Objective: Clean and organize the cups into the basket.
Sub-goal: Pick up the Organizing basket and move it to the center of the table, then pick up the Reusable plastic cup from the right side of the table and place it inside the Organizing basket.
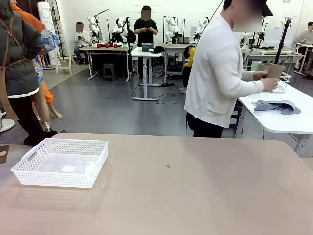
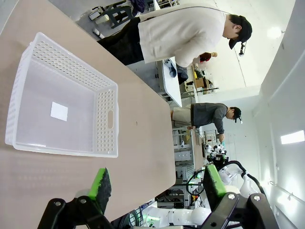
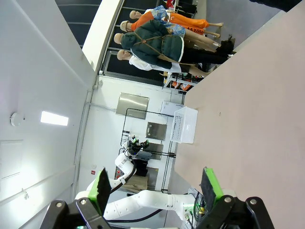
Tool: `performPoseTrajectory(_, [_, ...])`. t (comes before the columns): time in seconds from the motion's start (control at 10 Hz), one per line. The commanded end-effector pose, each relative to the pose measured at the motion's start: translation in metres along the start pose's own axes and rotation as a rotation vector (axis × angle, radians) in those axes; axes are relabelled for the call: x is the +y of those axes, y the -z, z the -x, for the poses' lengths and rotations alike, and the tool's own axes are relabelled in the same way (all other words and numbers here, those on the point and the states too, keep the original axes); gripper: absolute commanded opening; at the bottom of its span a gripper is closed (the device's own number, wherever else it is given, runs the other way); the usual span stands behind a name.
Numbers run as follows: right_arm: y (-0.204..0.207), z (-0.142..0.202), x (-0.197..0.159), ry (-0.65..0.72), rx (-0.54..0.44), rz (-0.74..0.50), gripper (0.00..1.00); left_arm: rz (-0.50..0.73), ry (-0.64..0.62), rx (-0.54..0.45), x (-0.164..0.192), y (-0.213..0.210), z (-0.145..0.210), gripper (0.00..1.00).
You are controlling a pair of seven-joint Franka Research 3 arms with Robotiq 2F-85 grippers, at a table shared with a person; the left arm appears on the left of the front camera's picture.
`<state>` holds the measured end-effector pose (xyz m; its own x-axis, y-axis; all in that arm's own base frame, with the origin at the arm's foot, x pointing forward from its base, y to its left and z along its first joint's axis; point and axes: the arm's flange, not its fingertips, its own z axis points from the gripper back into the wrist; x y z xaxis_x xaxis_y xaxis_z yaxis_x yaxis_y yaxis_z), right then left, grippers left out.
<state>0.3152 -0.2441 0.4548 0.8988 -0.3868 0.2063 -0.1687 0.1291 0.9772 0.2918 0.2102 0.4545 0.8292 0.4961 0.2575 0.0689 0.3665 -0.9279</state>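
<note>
Basket [image 1: 58, 178] lies long axis left-right; person's hand [image 1: 269, 84] holds tan cup [image 1: 275, 70].

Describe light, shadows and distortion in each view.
Front view: even light, sharp; the basket casts a faint shadow on the table. Left wrist view: rolled sideways, lines bent, white glare at right. Right wrist view: rolled too, one bright lamp.

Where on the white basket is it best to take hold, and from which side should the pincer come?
Take the thin top rim just above the handle slot, coming from above with one finger inside and one outside. The basket stands upright, open-topped and empty, so the inside is free; the open left pincer probably reaches it best.
</note>
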Motion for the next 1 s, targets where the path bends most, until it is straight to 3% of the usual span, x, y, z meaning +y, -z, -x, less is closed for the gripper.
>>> performPoseTrajectory(0.0, [-0.0011, -0.0001, -0.0021, 0.006, 0.000, 0.013, 1.00, 0.009, 0.010, 0.000, -0.0019, 0.0009, -0.0014, 1.00])
performPoseTrajectory(0.9, [-0.0011, -0.0001, -0.0021, 0.006, 0.000, 0.013, 1.00, 0.009, 0.010, 0.000, -0.0019, 0.0009, -0.0014, 1.00])
